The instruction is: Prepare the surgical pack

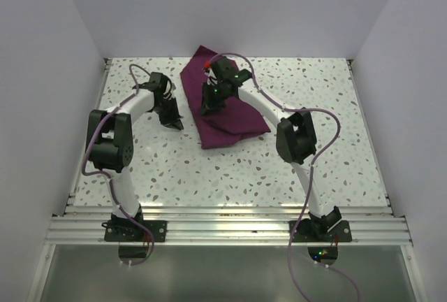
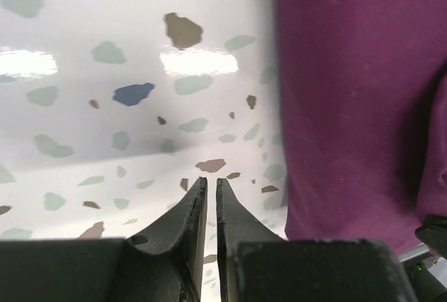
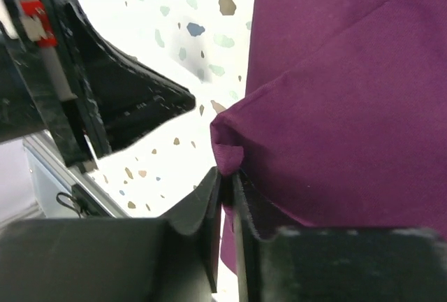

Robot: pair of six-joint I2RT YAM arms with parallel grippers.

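Observation:
The dark-purple cloth [image 1: 225, 117] lies folded over itself at the middle back of the table. My right gripper [image 1: 209, 105] is shut on a corner fold of the cloth [image 3: 230, 152] near its left edge, holding that fold up. My left gripper [image 1: 170, 116] is shut and empty, low over bare table just left of the cloth [image 2: 356, 99]. In the right wrist view the left gripper [image 3: 126, 103] shows to the left of the pinched fold. No steel tray, gauze, scissors or tweezers are in view.
The terrazzo table [image 1: 209, 169] is ringed by white walls at the back and both sides. A metal rail [image 1: 223, 221] runs along the near edge where both arm bases are bolted.

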